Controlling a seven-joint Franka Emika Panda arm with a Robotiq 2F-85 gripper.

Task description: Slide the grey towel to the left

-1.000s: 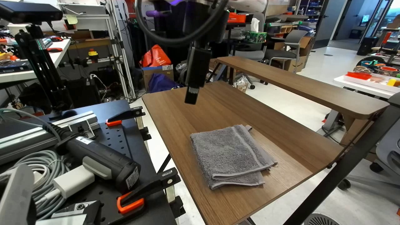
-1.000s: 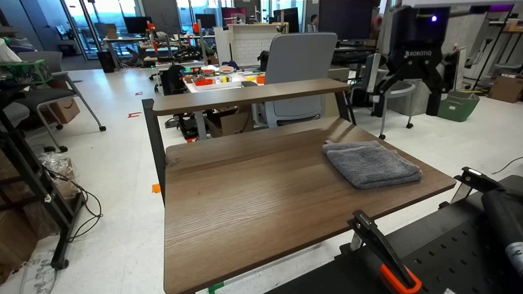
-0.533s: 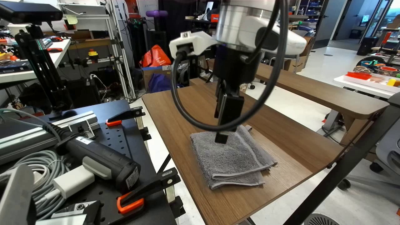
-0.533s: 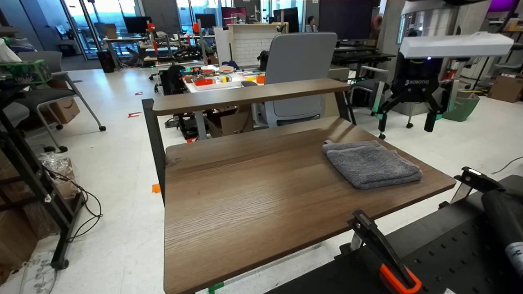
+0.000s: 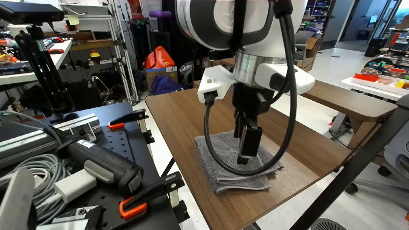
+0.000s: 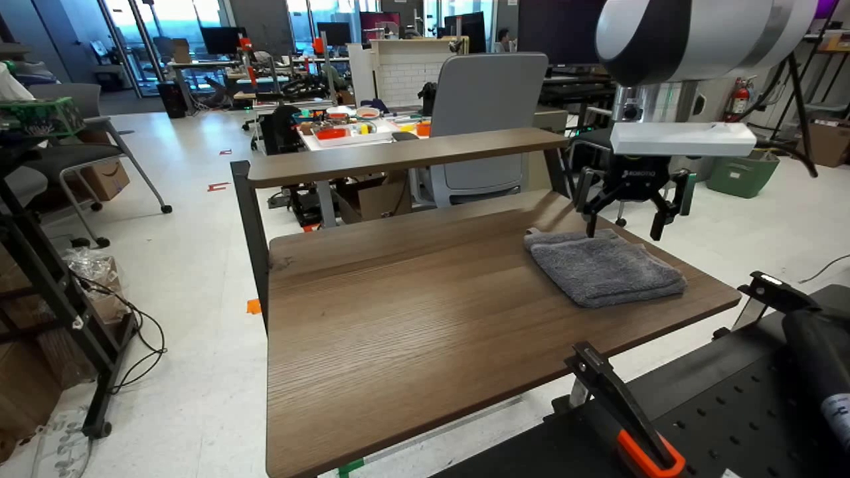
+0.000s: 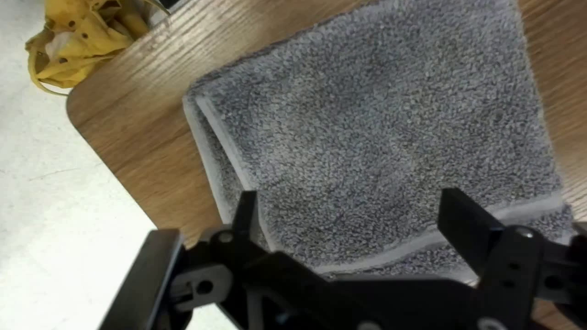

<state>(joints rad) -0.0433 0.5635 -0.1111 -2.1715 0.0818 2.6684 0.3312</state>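
The grey towel (image 5: 225, 150) lies folded on the brown wooden table (image 5: 179, 118). In an exterior view it sits near the table's right end (image 6: 604, 272). It fills most of the wrist view (image 7: 367, 128), with pale hems along its left and lower edges. My gripper (image 5: 239, 147) points down above the towel with its fingers apart. In an exterior view the gripper (image 6: 624, 234) is over the towel's far part, seemingly just above it. In the wrist view the gripper (image 7: 351, 195) has its fingers spread wide with nothing held, one over the left hem and one near the lower hem.
A raised wooden shelf (image 6: 405, 156) runs along one long side of the table, on dark legs. A black perforated bench with a clamp (image 5: 153, 195) and a black handheld device (image 5: 102, 159) stands alongside. A yellow item (image 7: 78, 50) shows beyond the table corner.
My gripper has come down and across to over the towel, from beyond and higher. Its fingers have stayed apart. The towel has not moved.
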